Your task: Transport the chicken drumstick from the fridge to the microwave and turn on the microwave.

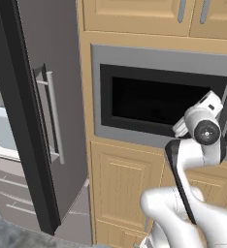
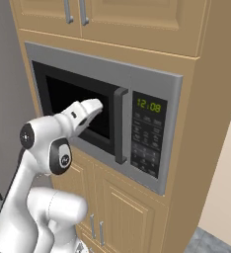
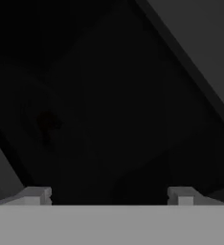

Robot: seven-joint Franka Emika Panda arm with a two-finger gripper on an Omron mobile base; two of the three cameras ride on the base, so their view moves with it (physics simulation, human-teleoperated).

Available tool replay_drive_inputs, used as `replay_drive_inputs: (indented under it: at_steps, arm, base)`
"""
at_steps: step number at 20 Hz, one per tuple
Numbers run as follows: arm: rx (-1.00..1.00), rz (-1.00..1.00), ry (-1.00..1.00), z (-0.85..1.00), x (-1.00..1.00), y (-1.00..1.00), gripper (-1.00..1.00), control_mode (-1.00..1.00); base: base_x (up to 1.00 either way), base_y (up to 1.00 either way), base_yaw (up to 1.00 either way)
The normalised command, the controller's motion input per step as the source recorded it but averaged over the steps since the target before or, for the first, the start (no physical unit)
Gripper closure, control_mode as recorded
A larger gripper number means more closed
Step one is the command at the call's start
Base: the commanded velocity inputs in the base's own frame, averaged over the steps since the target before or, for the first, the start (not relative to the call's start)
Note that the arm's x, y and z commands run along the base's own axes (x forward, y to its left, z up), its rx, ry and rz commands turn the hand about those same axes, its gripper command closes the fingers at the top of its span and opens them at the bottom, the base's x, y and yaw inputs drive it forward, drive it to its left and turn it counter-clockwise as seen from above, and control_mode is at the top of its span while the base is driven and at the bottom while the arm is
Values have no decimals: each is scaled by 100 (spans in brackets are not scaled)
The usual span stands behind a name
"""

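Fingers (image 3: 109, 195) spread wide, empty, facing the microwave (image 2: 107, 118) window. A faint reddish shape (image 3: 47, 123), probably the chicken drumstick, shows through the dark glass. Judged light, firm, slightly slick; grip mid-shaft.

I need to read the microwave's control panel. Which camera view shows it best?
The right base view: the control panel faces the camera, with green clock and buttons. In the left base view, the arm hides most of it at the right edge. The hand view is dark microwave door.

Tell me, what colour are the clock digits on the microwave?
Green, on the microwave panel; clearest in the right base view.
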Motion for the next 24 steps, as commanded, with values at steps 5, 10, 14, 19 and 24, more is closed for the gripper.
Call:
replay_drive_inputs:
  at_steps: [5,10,14,19,24]
  arm:
    - [0,10,14,56,-75,64,-100,-100]
    - [0,6,4,36,-97,50,-100,-100]
    - [0,0,0,6,-100,6,-100,-100]
    - [0,0,-10,0,-100,-4,-100,-100]
    - [1,1,-10,-1,-69,-30,-100,-100]
  base:
    - [0,0,0]
    - [0,0,0]
    - [0,0,0]
    - [0,0,0]
    - [0,0,0]
